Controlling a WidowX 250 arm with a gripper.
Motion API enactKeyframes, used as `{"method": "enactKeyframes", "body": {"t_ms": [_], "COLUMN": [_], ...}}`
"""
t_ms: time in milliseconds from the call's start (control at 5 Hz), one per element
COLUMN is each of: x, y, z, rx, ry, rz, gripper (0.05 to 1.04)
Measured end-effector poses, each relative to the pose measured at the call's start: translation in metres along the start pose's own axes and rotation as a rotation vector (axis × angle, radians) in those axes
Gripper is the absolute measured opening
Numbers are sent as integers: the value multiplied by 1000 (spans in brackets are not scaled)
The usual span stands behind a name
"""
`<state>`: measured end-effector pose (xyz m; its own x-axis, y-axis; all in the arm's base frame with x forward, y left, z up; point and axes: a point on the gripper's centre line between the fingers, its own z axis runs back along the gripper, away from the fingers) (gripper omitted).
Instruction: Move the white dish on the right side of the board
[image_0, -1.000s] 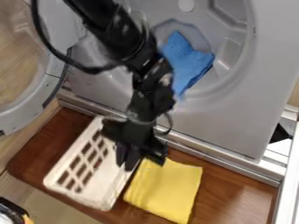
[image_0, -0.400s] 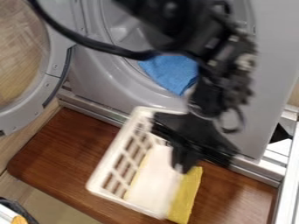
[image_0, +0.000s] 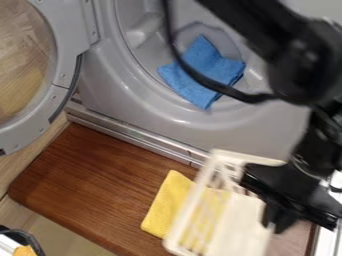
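with the claw clamped on its rim, the dish beside it had swung right, partly past the cloth, so lowering and release over the board seemed near.

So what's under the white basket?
The yellow cloth shows through openings in the white basket and sticks out beside it on the brown board. What's beneath its solid part is hidden.
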<state>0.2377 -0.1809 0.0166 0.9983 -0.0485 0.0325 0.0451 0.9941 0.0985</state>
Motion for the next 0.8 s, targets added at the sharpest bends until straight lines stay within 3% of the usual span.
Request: {"method": "enactKeyframes", "body": {"t_ms": [200, 600, 800], "x": [2, 4, 4], "y": [-30, -51, -53], "z": [-17, -43, -41], "rx": [-22, 15, 16], "ry": [12, 58, 75], "rz": [-25, -60, -88], "gripper": [82, 102, 275]}}
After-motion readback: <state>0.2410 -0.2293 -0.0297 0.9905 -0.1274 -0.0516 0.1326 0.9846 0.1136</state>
